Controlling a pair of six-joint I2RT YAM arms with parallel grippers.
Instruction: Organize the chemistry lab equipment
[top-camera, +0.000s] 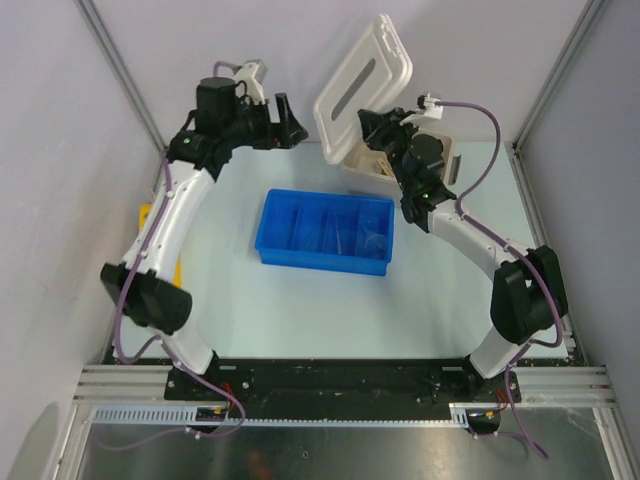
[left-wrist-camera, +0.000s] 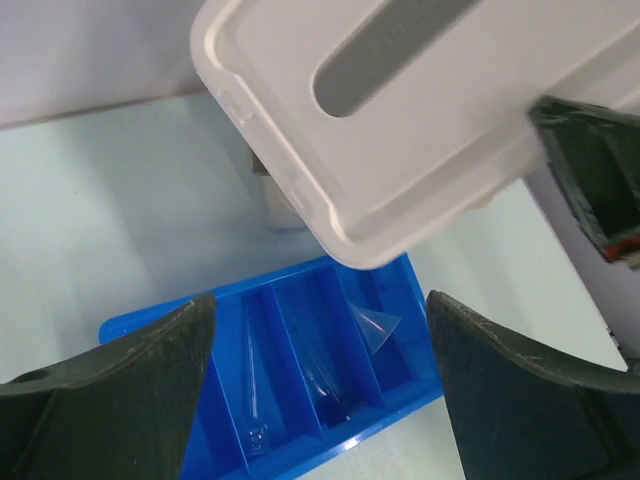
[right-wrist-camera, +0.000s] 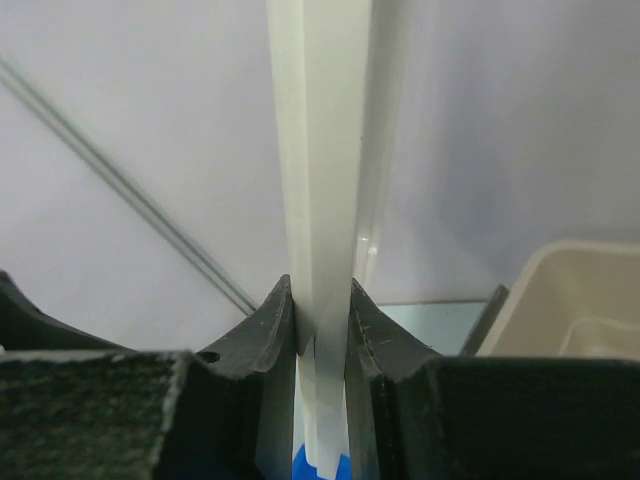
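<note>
My right gripper is shut on the edge of the white lid and holds it tilted up above the beige tub. In the right wrist view the lid's edge runs upright between the fingers. My left gripper is open and empty at the back left. In its wrist view the lid hangs over the blue divided tray, which holds clear glass tubes and a clear funnel. The stick, mesh, wire triangle and white dish are out of view.
The blue tray sits mid-table in front of the tub. A yellow object lies at the table's left edge under the left arm. Grey walls and metal frame posts enclose the back and sides.
</note>
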